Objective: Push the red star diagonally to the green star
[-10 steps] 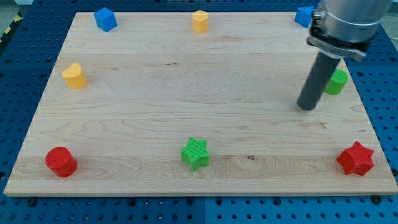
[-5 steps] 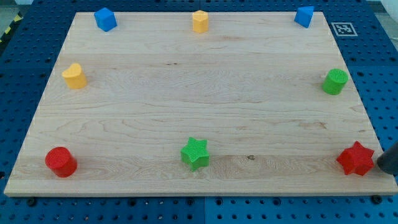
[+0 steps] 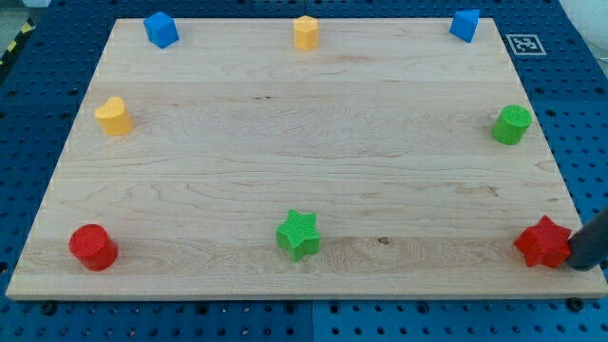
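The red star (image 3: 542, 242) lies at the bottom right corner of the wooden board (image 3: 304, 171). The green star (image 3: 298, 234) lies near the bottom edge, at the middle. My tip (image 3: 579, 267) is a dark rod at the view's right edge, just right of the red star and touching or nearly touching it. Most of the rod is cut off by the frame.
A red cylinder (image 3: 93, 247) sits at bottom left, a green cylinder (image 3: 512, 124) at right. A yellow block (image 3: 113, 116) is at left, an orange-yellow block (image 3: 305, 32) at top middle. A blue cube sits at top left (image 3: 161, 28) and a blue triangular block at top right (image 3: 465, 25).
The rod moved from near the green cylinder to the bottom right. In the last half second it edged left toward the red star. No block has moved.
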{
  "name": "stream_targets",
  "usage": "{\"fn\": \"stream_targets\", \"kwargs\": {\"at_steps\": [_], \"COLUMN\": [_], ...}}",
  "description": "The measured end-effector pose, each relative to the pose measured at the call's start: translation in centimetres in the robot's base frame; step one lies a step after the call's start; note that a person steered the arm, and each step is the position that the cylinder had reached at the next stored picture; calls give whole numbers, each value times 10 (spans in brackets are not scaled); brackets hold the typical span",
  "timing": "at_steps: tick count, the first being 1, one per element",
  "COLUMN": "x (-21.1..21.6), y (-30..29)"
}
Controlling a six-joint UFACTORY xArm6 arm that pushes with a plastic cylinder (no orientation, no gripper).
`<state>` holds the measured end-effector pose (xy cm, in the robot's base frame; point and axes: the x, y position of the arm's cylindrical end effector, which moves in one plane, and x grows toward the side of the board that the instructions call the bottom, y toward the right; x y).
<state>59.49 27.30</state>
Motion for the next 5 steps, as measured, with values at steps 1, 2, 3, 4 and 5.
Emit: {"fn": "stream_targets", "kwargs": {"at_steps": [1, 2, 3, 4, 5], "x": [0, -6, -6, -6, -6], "y": [0, -8, -35, -61, -77]}}
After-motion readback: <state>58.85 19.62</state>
